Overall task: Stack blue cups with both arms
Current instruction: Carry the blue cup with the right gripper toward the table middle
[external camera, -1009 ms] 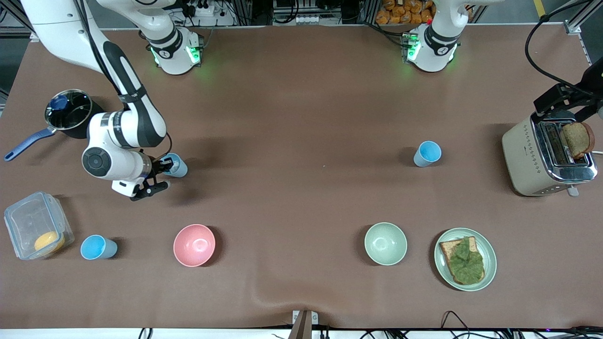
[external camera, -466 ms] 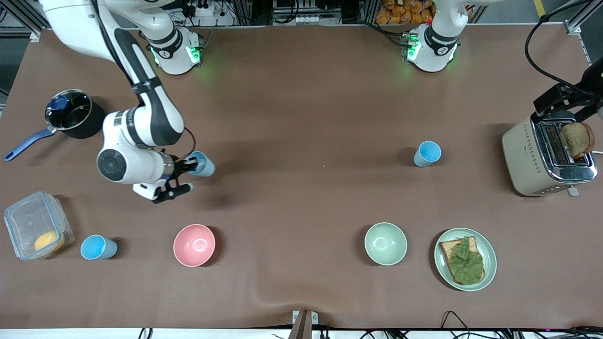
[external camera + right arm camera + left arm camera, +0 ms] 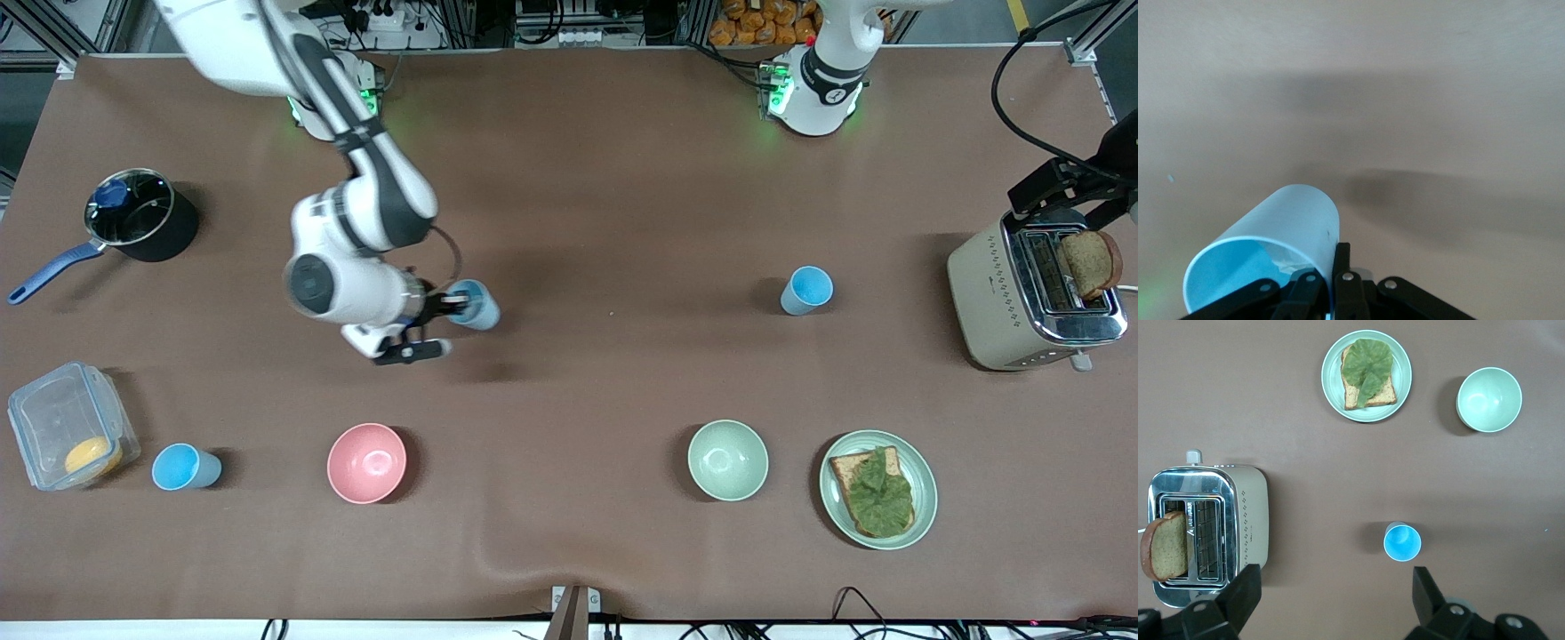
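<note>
My right gripper (image 3: 447, 313) is shut on the wall of a light-blue cup (image 3: 477, 305), one finger inside the rim and one outside. It carries the cup tipped on its side over the bare middle of the table. In the right wrist view the cup (image 3: 1281, 230) fills the space by the gripper (image 3: 1331, 270). A second blue cup (image 3: 807, 290) stands upright toward the left arm's end. My left gripper (image 3: 1333, 593) hangs open high above the table beside that cup (image 3: 1402, 542), holding nothing. A third blue cup (image 3: 184, 468) stands beside the plastic container.
A toaster (image 3: 1036, 298) with a bread slice stands at the left arm's end. A plate (image 3: 925, 476) with toast and lettuce, a green bowl (image 3: 727, 460) and a pink bowl (image 3: 366, 462) lie nearer the camera. A pot (image 3: 133, 213) and plastic container (image 3: 71, 427) sit at the right arm's end.
My right arm has carried its blue cup from near the pot toward the middle of the table, toward the left arm's end. The left arm and the other cups have not moved.
</note>
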`<state>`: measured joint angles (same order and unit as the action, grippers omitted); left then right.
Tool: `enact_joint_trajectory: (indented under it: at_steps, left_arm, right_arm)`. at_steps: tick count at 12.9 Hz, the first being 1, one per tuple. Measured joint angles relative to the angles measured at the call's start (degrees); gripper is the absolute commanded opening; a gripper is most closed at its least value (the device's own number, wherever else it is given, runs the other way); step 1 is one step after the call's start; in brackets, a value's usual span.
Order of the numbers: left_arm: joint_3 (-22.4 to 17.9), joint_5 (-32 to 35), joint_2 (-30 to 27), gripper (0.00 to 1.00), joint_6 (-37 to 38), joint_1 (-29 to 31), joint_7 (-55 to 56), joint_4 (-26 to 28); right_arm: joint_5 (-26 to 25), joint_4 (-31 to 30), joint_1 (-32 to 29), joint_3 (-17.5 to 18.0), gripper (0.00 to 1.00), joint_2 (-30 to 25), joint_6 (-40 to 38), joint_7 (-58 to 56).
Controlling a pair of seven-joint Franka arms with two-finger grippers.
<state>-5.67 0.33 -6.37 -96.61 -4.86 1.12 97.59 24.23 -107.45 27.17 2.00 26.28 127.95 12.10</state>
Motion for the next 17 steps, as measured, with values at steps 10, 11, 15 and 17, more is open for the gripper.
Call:
enact_joint_trajectory:
  at_steps: [10, 11, 15, 17]
  left_arm:
    - [0.0, 0.0, 0.1, 1.00, -0.2, 0.0, 0.0, 0.0]
    - [0.0, 0.0, 0.2, 1.00, -0.2, -0.1, 0.0, 0.0]
    - [0.4, -0.1, 2.1, 1.00, -0.2, -0.5, 0.0, 0.1]
    - [0.9, -0.1, 3.5, 1.00, -0.2, -0.8, 0.0, 0.0]
  right_arm:
    - [0.1, 1.9, 12.4, -0.8, 1.00, 5.2, 12.3, 18.4]
    - [0.1, 3.1, 12.3, -1.5, 1.00, 5.1, 10.9, 18.4]
    - [0.1, 10.7, 11.8, -5.2, 1.00, 1.0, -7.2, 18.4]
    - [-0.4, 16.0, 11.2, -9.7, 1.00, -2.5, -20.6, 18.4]
